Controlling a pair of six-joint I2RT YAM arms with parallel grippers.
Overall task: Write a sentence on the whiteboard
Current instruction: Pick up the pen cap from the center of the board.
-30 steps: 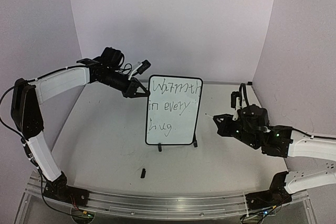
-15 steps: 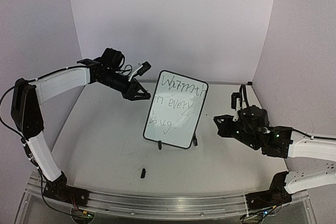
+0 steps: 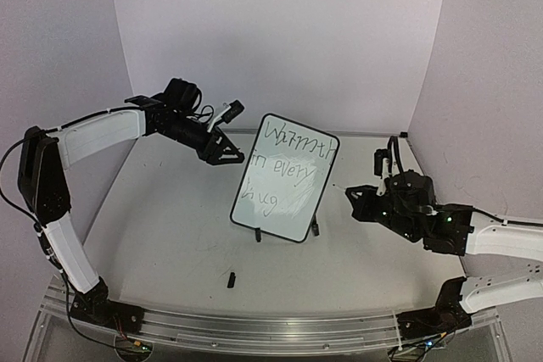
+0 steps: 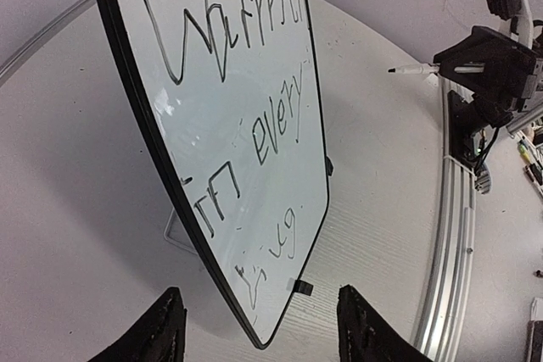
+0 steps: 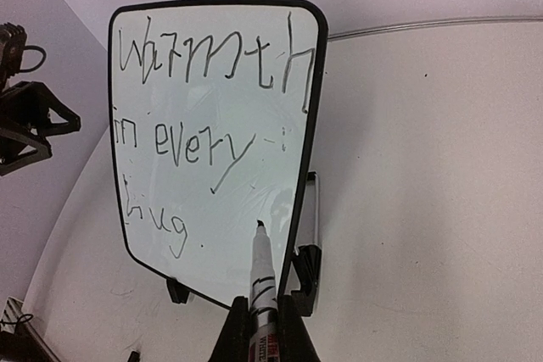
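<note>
Whiteboard [image 3: 284, 188] is leaning askew on its feet at mid-bench [image 3: 170, 235], and with your left claw [image 3: 231, 157] gaping just beside its left edge and the right claw [image 3: 352, 197] clenching the marker [image 5: 261, 281], you are risking it toppling flat.

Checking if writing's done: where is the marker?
The marker is in the right gripper, right of the whiteboard in the top view, tip aimed at it but not touching.

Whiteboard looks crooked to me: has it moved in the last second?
Yes: the whiteboard has tipped, its top swinging right while its feet stayed put.
</note>
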